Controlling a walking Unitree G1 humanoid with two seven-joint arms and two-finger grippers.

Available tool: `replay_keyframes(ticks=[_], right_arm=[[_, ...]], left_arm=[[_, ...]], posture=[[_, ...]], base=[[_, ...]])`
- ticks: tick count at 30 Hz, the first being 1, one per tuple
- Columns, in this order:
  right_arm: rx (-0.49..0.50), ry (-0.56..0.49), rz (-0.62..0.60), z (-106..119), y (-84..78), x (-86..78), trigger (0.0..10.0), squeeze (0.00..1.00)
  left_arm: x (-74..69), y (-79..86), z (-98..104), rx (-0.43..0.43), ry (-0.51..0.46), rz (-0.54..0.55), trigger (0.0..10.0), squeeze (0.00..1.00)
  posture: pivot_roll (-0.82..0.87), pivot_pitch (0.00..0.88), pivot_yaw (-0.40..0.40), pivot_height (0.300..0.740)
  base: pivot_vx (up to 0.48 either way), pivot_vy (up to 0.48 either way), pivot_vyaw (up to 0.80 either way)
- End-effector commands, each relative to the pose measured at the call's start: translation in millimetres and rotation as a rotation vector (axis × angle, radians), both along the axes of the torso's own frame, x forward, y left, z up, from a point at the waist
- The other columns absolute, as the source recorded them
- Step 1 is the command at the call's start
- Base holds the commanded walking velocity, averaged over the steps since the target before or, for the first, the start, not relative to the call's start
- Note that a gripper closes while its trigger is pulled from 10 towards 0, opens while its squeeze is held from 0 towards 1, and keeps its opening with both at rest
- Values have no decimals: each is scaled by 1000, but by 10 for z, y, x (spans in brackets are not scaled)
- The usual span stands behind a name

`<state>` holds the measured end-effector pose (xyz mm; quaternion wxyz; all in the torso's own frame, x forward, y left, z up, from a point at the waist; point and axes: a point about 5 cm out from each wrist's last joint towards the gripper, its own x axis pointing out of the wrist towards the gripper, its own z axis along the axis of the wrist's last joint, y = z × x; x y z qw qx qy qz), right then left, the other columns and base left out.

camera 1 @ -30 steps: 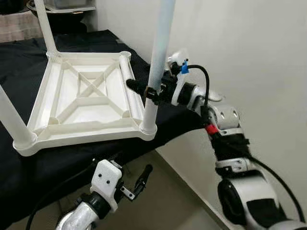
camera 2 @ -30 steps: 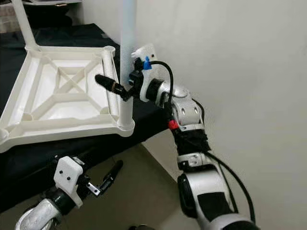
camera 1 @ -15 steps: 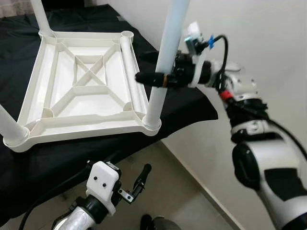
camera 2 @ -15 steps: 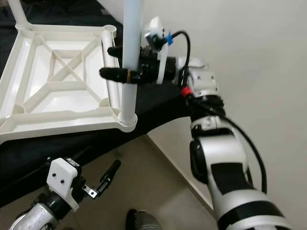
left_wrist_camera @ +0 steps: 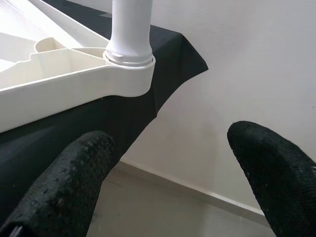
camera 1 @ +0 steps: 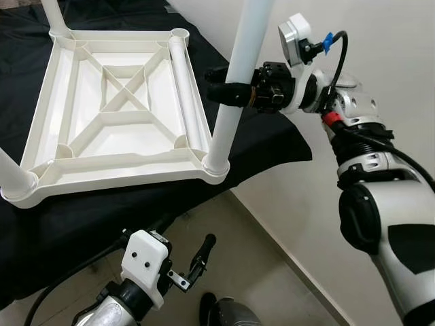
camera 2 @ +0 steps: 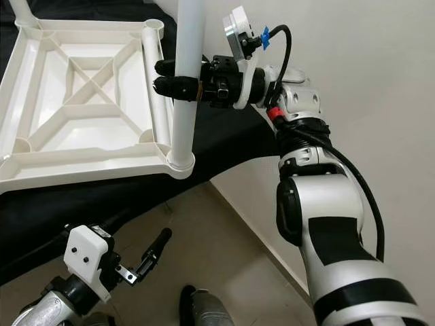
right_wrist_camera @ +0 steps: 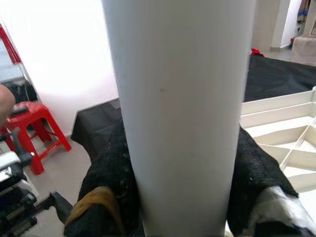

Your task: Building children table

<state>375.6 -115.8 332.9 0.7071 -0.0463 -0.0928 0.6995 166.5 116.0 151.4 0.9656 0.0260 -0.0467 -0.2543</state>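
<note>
A white plastic children's table top [camera 1: 115,122] lies upside down on a black cloth, ribs facing up. A white leg [camera 1: 234,88] stands upright in its near right corner socket [camera 1: 216,165]. My right gripper [camera 1: 221,94] is shut on this leg about halfway up, one finger on each side [right_wrist_camera: 106,182]. Two other legs rise from the far left corner [camera 1: 56,17] and the near left corner [camera 1: 13,178]. My left gripper [camera 1: 197,255] is held open in front of the table edge, near that socket [left_wrist_camera: 129,59].
The black-draped surface [camera 1: 81,231] ends just in front of the table top, with beige floor [camera 1: 272,272] below. A white wall [camera 1: 380,41] runs close on the right. A red stool [right_wrist_camera: 34,128] stands on the floor in the right wrist view.
The camera has tilted down and shifted. My right wrist has rolled while staying shut on the leg, its camera mount now up. The left arm has shifted too.
</note>
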Motion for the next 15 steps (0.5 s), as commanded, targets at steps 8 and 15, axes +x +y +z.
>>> replay_keyframes(ticks=[8, 15], right_arm=[[-240, -341, -601, -33, -129, 163, 0, 0], [209, 97, -1246, -641, 477, 64, 0, 0]], left_arm=[[188, 42, -100, 16, 16, 3, 10000, 0], [426, 102, -175, 59, 2, 23, 10000, 0]], posture=[[26, 150, -168, 740], [2, 44, -120, 740]], base=[[0, 0, 0], [0, 0, 0]])
